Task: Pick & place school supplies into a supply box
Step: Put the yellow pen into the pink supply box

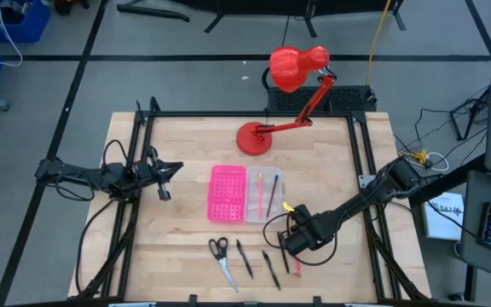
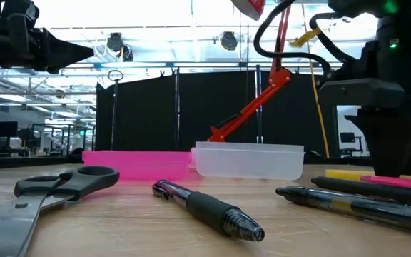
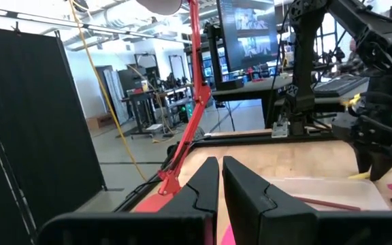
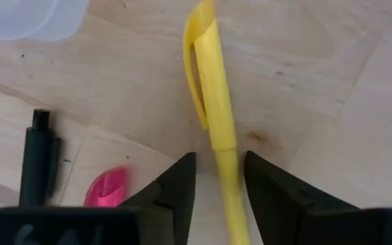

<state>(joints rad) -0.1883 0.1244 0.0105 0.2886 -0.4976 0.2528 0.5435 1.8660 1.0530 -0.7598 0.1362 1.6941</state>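
R gripper [image 4: 218, 187] straddles yellow pen [image 4: 213, 102], fingers not yet clenched on it; pen long axis runs fwd between fingers. L gripper [image 3: 220, 180] clenched, empty.

Black partition screens [image 2: 177, 114], bright ceiling lights [image 2: 191, 14]

Bare wood lies open left of the pink box [image 1: 227, 192]; pens [image 1: 269, 269] and scissors [image 1: 221, 258] crowd the near edge, seemingly close together.
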